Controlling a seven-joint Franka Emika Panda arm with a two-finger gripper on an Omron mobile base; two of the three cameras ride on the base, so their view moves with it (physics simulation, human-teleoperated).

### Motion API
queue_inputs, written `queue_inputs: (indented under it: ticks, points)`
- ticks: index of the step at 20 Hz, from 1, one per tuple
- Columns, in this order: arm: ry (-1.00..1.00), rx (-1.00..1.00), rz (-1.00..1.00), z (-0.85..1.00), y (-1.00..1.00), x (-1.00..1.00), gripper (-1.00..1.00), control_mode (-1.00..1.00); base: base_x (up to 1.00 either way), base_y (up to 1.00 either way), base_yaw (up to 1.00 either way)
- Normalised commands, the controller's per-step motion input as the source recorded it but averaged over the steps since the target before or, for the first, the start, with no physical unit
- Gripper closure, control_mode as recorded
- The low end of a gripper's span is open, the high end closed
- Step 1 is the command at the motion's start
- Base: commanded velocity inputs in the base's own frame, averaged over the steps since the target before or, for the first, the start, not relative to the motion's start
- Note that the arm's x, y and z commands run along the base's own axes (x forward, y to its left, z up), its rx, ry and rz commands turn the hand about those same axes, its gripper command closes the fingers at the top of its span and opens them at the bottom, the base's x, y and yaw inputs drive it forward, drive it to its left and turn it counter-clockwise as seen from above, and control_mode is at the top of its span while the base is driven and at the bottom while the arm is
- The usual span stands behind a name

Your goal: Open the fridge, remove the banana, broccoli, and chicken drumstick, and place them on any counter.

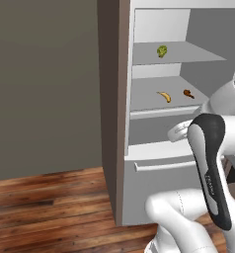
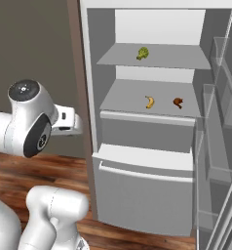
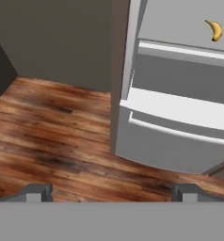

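Note:
The fridge (image 1: 159, 183) (image 2: 142, 195) (image 3: 180, 155) stands open, its grey shelves bare to view. On the upper shelf sits the green broccoli (image 1: 162, 51) (image 2: 143, 53). One shelf down, the yellow banana (image 1: 164, 96) (image 2: 149, 101) (image 3: 215, 30) lies left of the dark reddish chicken drumstick (image 1: 188, 93) (image 2: 178, 102). My gripper (image 3: 112, 193) is open and holds nothing. It hangs in front of the fridge's lower left corner, well below and left of the banana, looking down at the floor. The counter is out of view.
The open fridge door (image 2: 220, 122) with its shelf bins stands at the right. A dark brown wall panel (image 1: 109, 99) (image 2: 76, 73) runs along the fridge's left side. Wooden floor (image 1: 50, 207) (image 3: 52, 132) spreads to the left, below a grey wall (image 1: 40, 84).

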Motion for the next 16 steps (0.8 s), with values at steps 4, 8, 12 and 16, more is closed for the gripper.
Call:
queue_inputs:
  ticks: [4, 8, 12, 16]
  points:
    - [-0.01, -0.01, -0.08, 0.22, 0.00, -0.40, -1.00, -1.00, 0.00, 0.00, 0.00]
    - [-0.02, -0.02, -0.05, 0.19, 0.00, -0.27, -1.00, -1.00, 0.00, 0.00, 0.00]
    - [-0.03, -0.02, -0.04, 0.22, 0.00, -0.32, -1.00, -1.00, 0.00, 0.00, 0.00]
    - [0.00, 0.00, -0.01, 0.04, 0.00, -0.16, -1.00, -1.00, 0.00, 0.00, 0.00]
